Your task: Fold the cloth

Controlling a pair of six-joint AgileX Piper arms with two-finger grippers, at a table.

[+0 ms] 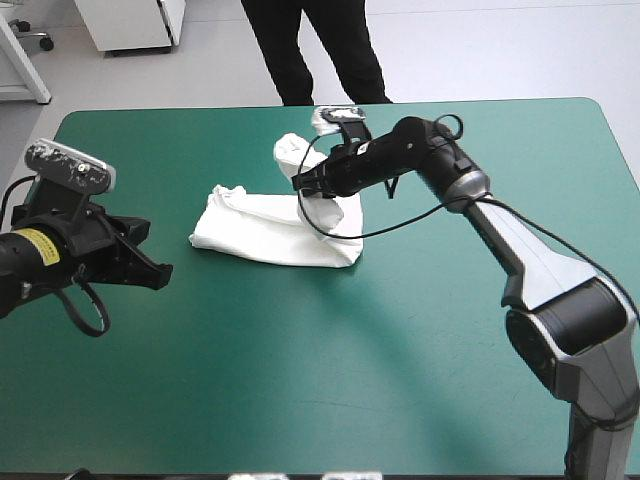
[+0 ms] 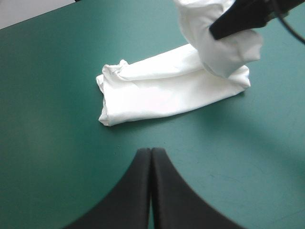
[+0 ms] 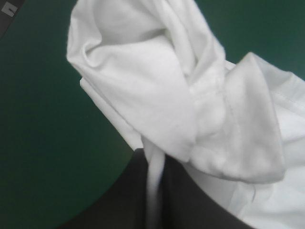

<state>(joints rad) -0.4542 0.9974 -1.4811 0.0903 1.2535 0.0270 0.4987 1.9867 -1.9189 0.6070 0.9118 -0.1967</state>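
T-shirt (image 1: 262, 232) at frame centre, 1 end lifted by the right gripper (image 1: 303, 183).
From lower right the right arm rises, bends at upper centre-right and points left over the folded bundle on the teal-green table (image 1: 300, 380); its 2 black fingers (image 3: 126, 195) pinch a fold of white cloth. At the left edge the left gripper (image 1: 158, 272) sits high, pressed together to 1 point, aimed at the bundle, well apart.

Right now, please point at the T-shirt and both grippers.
T-shirt (image 1: 265, 238), high view, the flat folded part.
left gripper (image 2: 151, 153), left wrist view, where its shut jaws meet.
right gripper (image 3: 153, 157), right wrist view, between jaws pinching the T-shirt.
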